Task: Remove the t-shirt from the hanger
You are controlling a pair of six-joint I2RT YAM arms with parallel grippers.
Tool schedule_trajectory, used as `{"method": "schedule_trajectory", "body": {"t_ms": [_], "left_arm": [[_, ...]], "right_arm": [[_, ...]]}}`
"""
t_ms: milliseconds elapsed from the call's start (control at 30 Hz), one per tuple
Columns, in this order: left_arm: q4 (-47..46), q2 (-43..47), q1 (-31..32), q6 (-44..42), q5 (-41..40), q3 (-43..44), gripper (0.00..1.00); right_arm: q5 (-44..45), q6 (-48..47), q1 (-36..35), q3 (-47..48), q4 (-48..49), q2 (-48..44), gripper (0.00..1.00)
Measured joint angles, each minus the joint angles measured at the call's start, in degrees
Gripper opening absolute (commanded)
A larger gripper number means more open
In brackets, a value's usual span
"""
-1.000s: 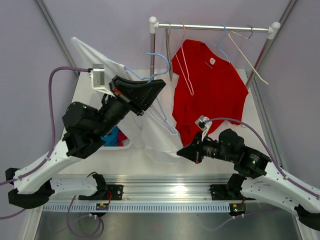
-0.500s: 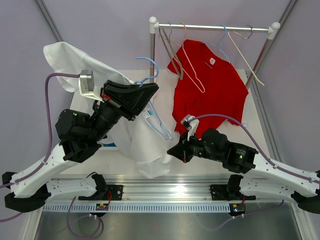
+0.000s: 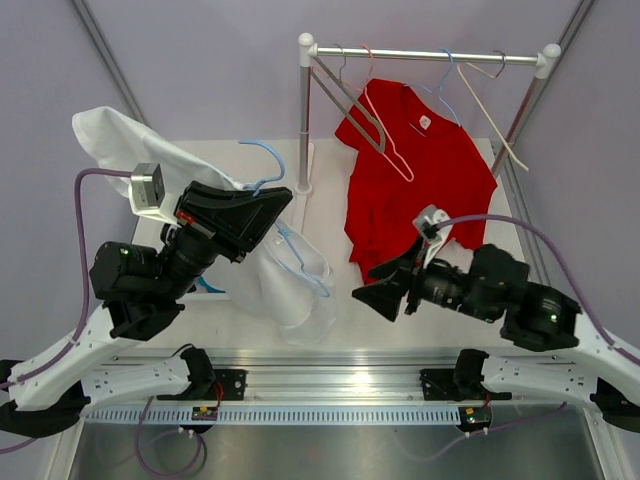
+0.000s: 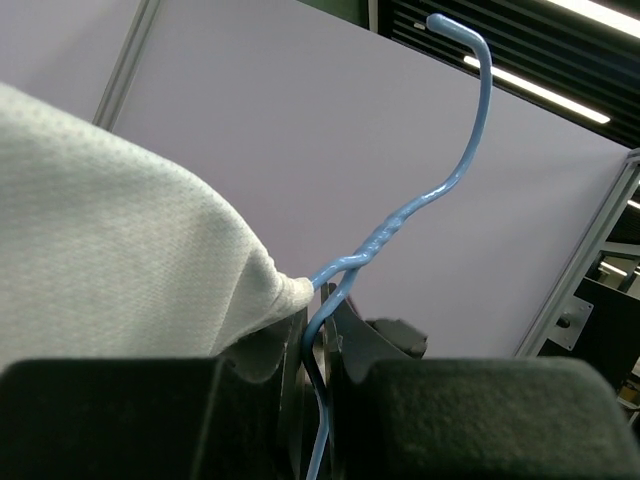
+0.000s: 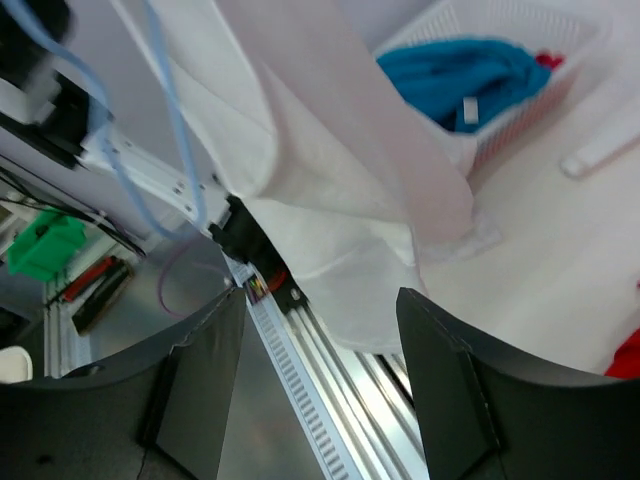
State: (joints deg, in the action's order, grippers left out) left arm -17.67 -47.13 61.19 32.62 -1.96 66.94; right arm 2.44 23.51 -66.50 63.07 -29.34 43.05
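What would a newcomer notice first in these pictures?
The bright red t-shirt hanging from the rack at the back right. Next, the white t-shirt draped on a blue hanger, which the left gripper clamps at left centre, while the right gripper stands open nearby.

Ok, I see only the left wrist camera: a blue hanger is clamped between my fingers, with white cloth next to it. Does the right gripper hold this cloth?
Observer: No. The right gripper is open, with nothing between its fingers. The white t-shirt hangs just in front of it.
Operator: Where does the cloth go from my fingers?
Observer: It drapes over the left gripper. One part is bunched up behind the wrist and the other hangs down, with the wire of the blue hanger showing against it.
Operator: Is anything near it on the table?
Observer: Yes. In the right wrist view, a white basket with blue cloth inside stands behind the hanging part.
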Motion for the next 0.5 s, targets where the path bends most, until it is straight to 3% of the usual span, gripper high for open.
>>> {"method": "schedule_trajectory", "body": {"t_ms": [33,100,200,267,400,500], "left_arm": [[0.0,0.5,-0.02,0.02,0.0,-0.57,0.0],[0.0,0.57,-0.02,0.13,0.0,-1.11,0.0],[0.04,0.09,-0.02,0.42,0.02,-1.77,0.0],[0.17,-0.66,-0.02,0.52,0.02,-1.95,0.0],[0.24,-1.81,-0.02,0.9,0.09,-1.97,0.0],[0.09,-2.12,-0.02,1.44,0.33,-2.14,0.0]], "right_arm": [[-0.09,-0.63,0.0,2.49,-0.2,-0.11,0.67],[-0.17,-1.86,-0.04,6.93,-0.42,-0.02,0.53],[-0.9,-3.48,-0.09,11.74,1.16,1.31,0.49],[-2.1,-4.33,-0.13,13.46,2.82,3.04,0.51],[-3.52,-5.77,-1.01,16.02,4.17,9.03,0.67],[-3.61,-6.8,-2.4,16.96,4.52,13.38,0.7]]}}
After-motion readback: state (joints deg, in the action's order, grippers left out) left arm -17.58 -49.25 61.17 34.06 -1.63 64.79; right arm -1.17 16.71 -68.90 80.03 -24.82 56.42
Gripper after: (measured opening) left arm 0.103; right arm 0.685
